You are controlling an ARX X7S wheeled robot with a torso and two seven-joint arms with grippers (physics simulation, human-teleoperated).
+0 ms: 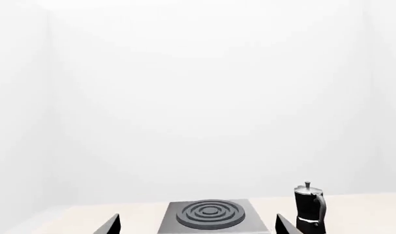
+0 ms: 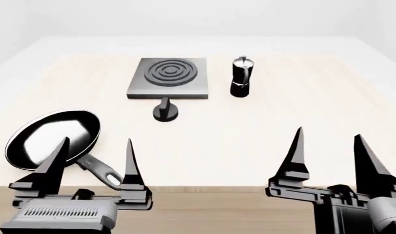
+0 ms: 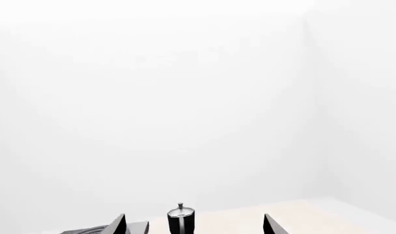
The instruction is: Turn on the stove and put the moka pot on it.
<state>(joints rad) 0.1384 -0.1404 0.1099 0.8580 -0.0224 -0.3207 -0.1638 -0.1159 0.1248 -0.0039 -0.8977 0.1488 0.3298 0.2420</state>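
Both claws are held with jaws spread wide and empty: the left gripper [image 2: 92, 163] above the handle of a black round frying pan [image 2: 53, 138], the right gripper [image 2: 329, 155] well short of the flat square grey metal stove [image 2: 167, 78]. Just before the stove a small black knob [image 2: 166, 111] is seen. The small faceted black-and-silver moka pot [image 2: 241, 77] is set upright just beside the stove's right edge.
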